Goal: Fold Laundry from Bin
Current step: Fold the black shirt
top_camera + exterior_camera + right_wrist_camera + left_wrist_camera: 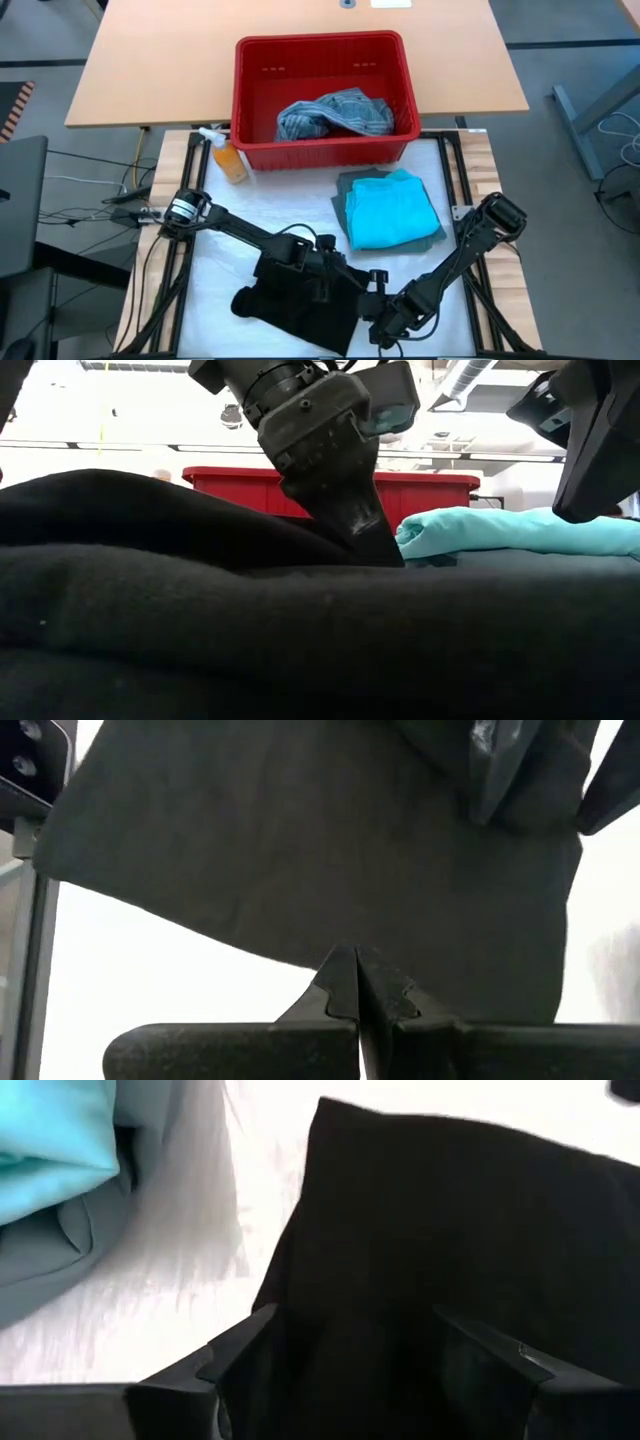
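Note:
The black garment (300, 295) lies bunched on the white table cover near the front edge and fills the foreground of the low view (300, 630). My left gripper (335, 268) is open over it, fingers pointing down, with black cloth between them (365, 1370). My right gripper (385, 328) is shut at the garment's near right edge (357, 970). The turquoise garment (392, 208) lies folded on the grey-green garment (345, 190). The mottled blue-grey garment (335, 115) lies in the red bin (250, 100). My left gripper comes at the black garment from above with its fingers spread, and one fingertip (375, 545) reaches down to the garment's top surface. A fold of cloth in front hides the tip, and nothing is pinched. My right gripper has its fingers closed at the garment's near right edge (310, 955), coming in low from the table's near right. The cloth ahead of it lies spread on the table, and whether one layer or several is pinched cannot be told.
An orange spray bottle (228, 158) stands left of the bin's near corner. The bin sits at the far edge of the white cover (260, 210), against a wooden table (150, 60). The folded pile lies right of centre, close to the left gripper.

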`<state>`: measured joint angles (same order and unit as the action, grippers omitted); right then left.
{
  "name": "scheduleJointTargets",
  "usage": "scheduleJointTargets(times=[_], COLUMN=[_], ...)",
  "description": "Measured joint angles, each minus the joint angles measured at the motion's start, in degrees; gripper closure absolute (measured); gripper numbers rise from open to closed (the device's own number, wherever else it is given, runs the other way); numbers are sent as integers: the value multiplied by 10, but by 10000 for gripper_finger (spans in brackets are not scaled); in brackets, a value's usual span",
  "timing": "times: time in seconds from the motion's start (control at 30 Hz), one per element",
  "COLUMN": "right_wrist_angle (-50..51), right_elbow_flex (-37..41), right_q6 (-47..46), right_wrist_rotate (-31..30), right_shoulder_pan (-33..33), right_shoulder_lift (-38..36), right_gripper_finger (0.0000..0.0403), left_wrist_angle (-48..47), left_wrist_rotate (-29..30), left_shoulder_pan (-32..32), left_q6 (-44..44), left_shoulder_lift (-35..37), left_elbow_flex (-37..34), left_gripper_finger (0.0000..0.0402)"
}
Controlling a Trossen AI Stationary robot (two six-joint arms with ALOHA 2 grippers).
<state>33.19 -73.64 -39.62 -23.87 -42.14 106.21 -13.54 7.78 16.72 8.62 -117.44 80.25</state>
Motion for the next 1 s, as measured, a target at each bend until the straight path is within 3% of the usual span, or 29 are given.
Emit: scheduleJointTargets(times=[0.17, 0.27, 0.7, 1.0], right_wrist_angle=[1, 1, 7, 7], right_elbow_flex=[0, 0, 0, 0], right_q6=[13, 16, 22, 21], right_wrist_rotate=[-1, -1, -1, 5], right_shoulder_pan=[9, 13, 15, 22], right_shoulder_lift=[0, 0, 0, 0], right_gripper_finger=[386, 386, 380, 380], left_wrist_angle=[-9, -6, -9, -67], left_wrist_rotate=[2, 16, 20, 19], left_shoulder_pan=[1, 1, 1, 22], left_q6=[0, -2, -9, 10], left_shoulder_lift=[1, 1, 19, 76], left_elbow_flex=[0, 0, 0, 0], left_gripper_finger=[173, 196, 387, 399])
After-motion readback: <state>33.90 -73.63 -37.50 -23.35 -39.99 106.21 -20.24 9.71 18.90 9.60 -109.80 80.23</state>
